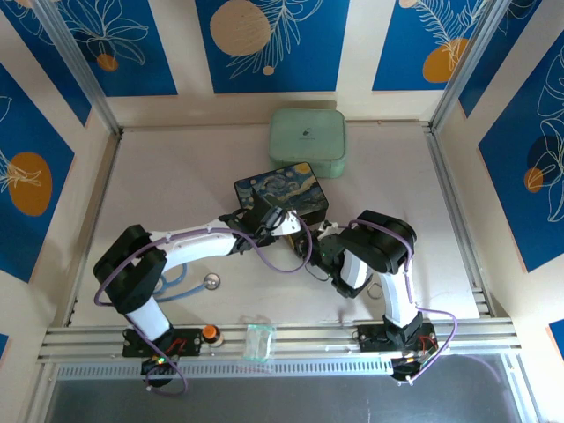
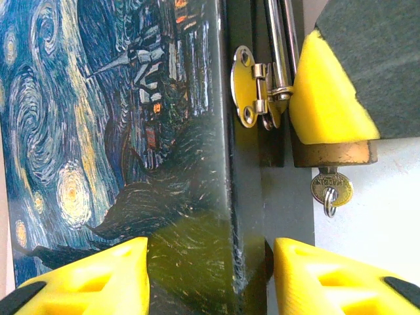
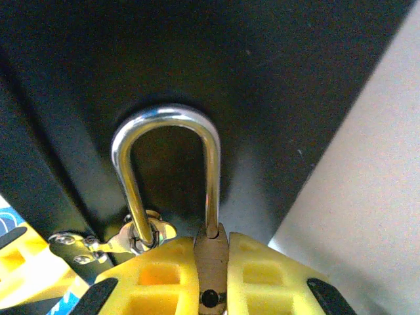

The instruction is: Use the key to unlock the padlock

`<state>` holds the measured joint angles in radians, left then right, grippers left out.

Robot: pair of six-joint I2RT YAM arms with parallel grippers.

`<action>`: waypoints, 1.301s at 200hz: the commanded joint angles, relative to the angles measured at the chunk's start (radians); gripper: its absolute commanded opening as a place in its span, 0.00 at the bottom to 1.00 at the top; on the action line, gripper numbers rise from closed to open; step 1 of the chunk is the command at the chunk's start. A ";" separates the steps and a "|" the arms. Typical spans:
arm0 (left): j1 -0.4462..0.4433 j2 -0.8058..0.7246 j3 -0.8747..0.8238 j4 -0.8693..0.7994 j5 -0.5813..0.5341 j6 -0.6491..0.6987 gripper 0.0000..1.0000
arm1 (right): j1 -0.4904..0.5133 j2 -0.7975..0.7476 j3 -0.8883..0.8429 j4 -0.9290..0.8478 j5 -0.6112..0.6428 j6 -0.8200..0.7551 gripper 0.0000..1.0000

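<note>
Right end effector (image 3: 213,279) was clamped on the padlock (image 3: 211,262), shackle (image 3: 167,164) through the hasp (image 2: 252,88) of the tin (image 2: 111,131). Left end effector (image 2: 210,275) sat half-open straddling the tin's edge. Key (image 2: 330,187) was already in the padlock, and turned, so I'd guess taking the open shackle out of the hasp came next.

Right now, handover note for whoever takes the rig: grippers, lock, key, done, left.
Left gripper: straddles the painted tin box at its front edge; cannot tell if it is squeezing.
Right gripper: shut on the padlock, body pinched between the yellow pads.
Padlock: shackle threaded through the box hasp.
Key: in the keyhole at the padlock's bottom, nothing holding it.
Done: key inserted and turned, lock steadied.
Left: take the shackle out of the hasp; it is already released.
</note>
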<state>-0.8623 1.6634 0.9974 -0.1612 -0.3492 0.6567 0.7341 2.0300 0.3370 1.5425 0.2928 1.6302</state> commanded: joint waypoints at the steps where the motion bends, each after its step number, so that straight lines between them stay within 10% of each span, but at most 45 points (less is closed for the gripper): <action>1: -0.010 0.070 -0.080 -0.238 0.074 -0.008 0.46 | -0.056 -0.013 -0.035 -0.140 0.068 0.087 0.00; 128: -0.020 0.074 -0.088 -0.231 0.067 -0.015 0.46 | -0.131 0.015 -0.014 -0.140 -0.069 -0.015 0.00; 189: -0.032 0.073 -0.103 -0.199 0.033 -0.016 0.31 | -0.168 -0.077 -0.083 -0.157 -0.208 -0.289 0.00; 260: -0.036 0.078 -0.108 -0.194 0.023 -0.005 0.31 | -0.156 -0.111 -0.062 -0.139 -0.158 -0.134 0.00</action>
<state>-0.8913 1.6615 0.9684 -0.1001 -0.3798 0.6380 0.5865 1.9594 0.2916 1.4860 0.0132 1.4208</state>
